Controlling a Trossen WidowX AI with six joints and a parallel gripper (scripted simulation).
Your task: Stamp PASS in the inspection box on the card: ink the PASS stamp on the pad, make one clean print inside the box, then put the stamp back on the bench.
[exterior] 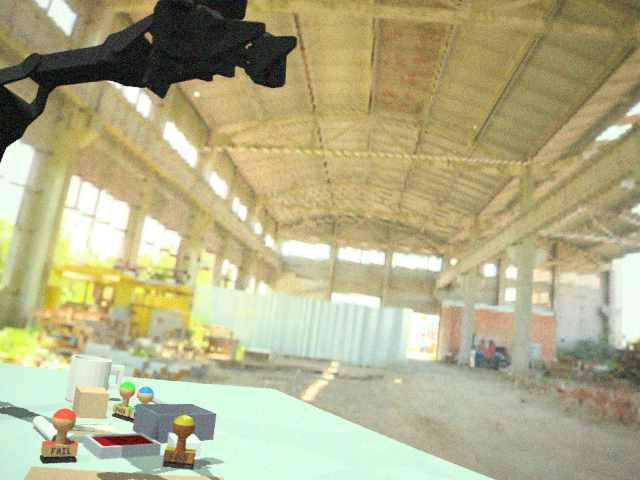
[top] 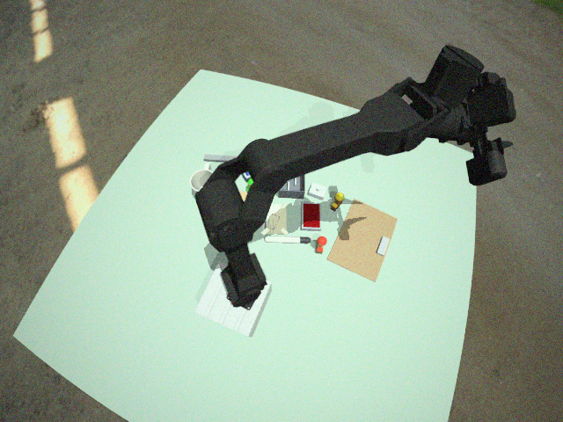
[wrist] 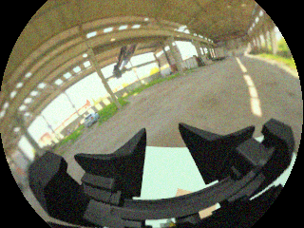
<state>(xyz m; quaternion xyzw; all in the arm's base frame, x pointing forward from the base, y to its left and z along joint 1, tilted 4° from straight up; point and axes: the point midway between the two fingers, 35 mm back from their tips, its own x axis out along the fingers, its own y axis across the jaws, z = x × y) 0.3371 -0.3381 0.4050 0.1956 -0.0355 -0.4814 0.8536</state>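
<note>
Top view, black arm (top: 318, 145) (exterior: 93, 64): reaches over the pale green table (top: 340, 340) (exterior: 248, 413), high above the small items.
Top view, gripper (top: 502, 136) (exterior: 286, 51) (wrist: 162, 128): hangs at the far right, well apart from the stamps.
Top view, green-topped stamp (top: 249, 184) (exterior: 125, 401): peeks through a gap in the arm, beside a blue-topped stamp (top: 246, 175) (exterior: 145, 396).
Top view, card (top: 279, 221) (exterior: 93, 429): lies partly hidden by the arm, left of the red ink pad (top: 311, 214) (exterior: 123, 445).
Top view, brown board (top: 356, 254) (exterior: 67, 473): lies right of the pad.
Exterior view, stamps: stand upright on the table, 4 in all. Reads FAIL on the red-topped stamp (top: 320, 243) (exterior: 61, 436); too blurred on the green-topped one to confirm PASS.
Exterior view, yellow-topped stamp (top: 337, 200) (exterior: 181, 441): stands just beside the pad.
Exterior view, white mug (top: 199, 180) (exterior: 87, 378): sits behind a wooden block (exterior: 90, 402).
Wrist view, gripper: stands about half open, holding nothing; shows table and floor between 2 black fingers.
</note>
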